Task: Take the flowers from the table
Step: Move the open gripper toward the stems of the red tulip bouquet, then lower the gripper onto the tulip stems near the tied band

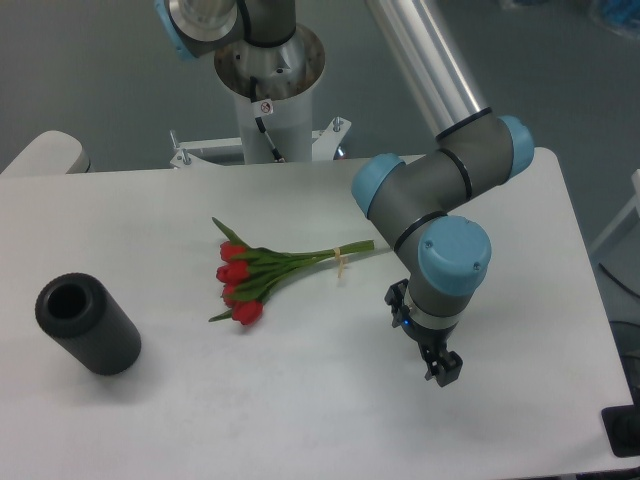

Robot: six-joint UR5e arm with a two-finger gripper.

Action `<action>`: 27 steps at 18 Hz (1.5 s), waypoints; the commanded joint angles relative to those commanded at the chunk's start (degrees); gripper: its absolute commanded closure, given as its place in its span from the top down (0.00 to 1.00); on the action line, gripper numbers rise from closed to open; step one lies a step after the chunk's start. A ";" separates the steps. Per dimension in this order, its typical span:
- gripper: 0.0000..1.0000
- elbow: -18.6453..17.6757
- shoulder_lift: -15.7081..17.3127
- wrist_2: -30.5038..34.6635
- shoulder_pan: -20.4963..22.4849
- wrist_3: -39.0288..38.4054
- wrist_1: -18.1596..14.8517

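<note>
Gripper [443,371] and wrist are seen near the right, near part of the bench [300,420], pointed downward and hanging well above the surface with nothing held; whether the jaws are parted or closed cannot be told, since the fingers are small and dark in this view. One bunch of flowers [262,268] is laid flat on the bench a little left of centre, well apart from the gripper, so the pick-up is judged not yet begun. About four red heads can be counted clustered at the left end, though overlap may hide another, and the green stems are drawn together toward the right, where one pale band [341,259] ties them. Lying on its side with the stems fanned low, the bunch is judged best taken near the band, where the stems are gathered into a narrow bundle. One dark grey cylinder [87,322] is standing upright at the near left, its open end turned up, well clear of the flowers. One arm [440,180] is bent over the right side of the bench from its base at the far edge.
</note>
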 joint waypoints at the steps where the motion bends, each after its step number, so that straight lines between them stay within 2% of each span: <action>1: 1.00 0.00 0.00 0.00 0.00 0.00 0.00; 8: 1.00 -0.44 0.35 -0.17 -0.26 -1.49 -0.26; 14: 1.00 -2.19 1.49 -0.70 -0.62 -3.16 -0.79; 27: 1.00 -19.41 11.51 -1.41 -2.55 -2.11 0.09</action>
